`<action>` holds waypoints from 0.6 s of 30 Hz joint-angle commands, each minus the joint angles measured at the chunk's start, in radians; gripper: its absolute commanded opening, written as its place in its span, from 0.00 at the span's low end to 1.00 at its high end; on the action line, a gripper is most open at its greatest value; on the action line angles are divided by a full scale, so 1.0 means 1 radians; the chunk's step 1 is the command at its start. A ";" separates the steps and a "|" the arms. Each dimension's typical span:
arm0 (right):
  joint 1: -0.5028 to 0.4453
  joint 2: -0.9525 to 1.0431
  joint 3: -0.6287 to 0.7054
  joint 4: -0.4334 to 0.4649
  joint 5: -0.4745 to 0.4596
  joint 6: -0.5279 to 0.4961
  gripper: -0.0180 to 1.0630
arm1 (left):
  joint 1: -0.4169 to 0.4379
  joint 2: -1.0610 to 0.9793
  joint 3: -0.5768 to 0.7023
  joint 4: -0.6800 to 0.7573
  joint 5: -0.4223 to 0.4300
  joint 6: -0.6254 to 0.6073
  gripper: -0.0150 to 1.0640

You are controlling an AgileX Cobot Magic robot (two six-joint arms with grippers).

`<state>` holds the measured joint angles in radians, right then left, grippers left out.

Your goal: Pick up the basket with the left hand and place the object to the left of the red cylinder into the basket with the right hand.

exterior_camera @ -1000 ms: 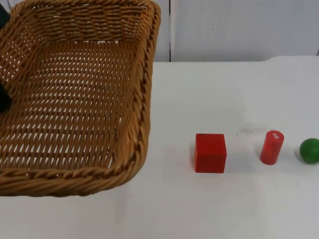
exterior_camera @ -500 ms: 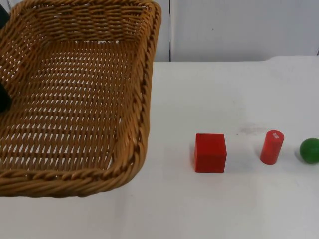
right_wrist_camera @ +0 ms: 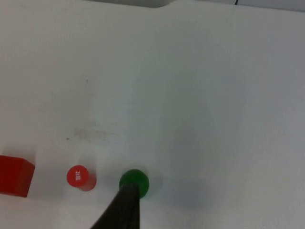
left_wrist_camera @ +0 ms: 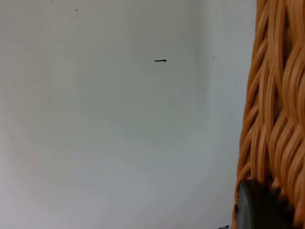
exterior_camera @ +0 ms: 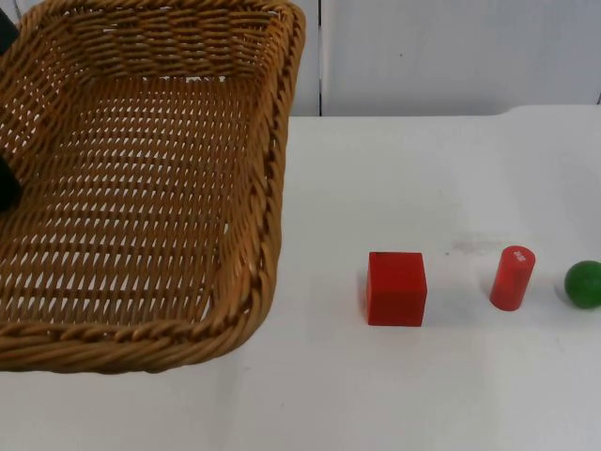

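On the left, basket (exterior_camera: 141, 188) is off the table, held by left gripper (left_wrist_camera: 259, 210), which pinches the wicker rim. Versus a second ago: basket barely drifts, nothing else moves — lift looks finished, left arm just holding. Red cube (exterior_camera: 396, 288) sits untouched just left of red cylinder (exterior_camera: 512, 277); green ball (exterior_camera: 583, 284) on the far side. Right gripper (right_wrist_camera: 121, 212) hangs above the ball; can't tell its opening. Cube pick is next.
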<state>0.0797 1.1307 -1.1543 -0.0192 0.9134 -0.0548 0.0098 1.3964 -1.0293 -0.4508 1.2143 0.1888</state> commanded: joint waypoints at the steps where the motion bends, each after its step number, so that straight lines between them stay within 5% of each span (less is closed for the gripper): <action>1: 0.001 0.071 -0.045 0.003 -0.016 -0.022 0.99 | -0.004 -0.012 -0.002 -0.034 0.003 0.005 0.01; 18: 0.032 0.366 -0.245 0.107 0.028 -0.133 0.99 | -0.004 -0.012 -0.002 -0.032 0.003 0.005 0.01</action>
<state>0.1000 1.4870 -1.3836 0.0644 0.9372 -0.1603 0.0098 1.3964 -1.0293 -0.4508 1.2143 0.1888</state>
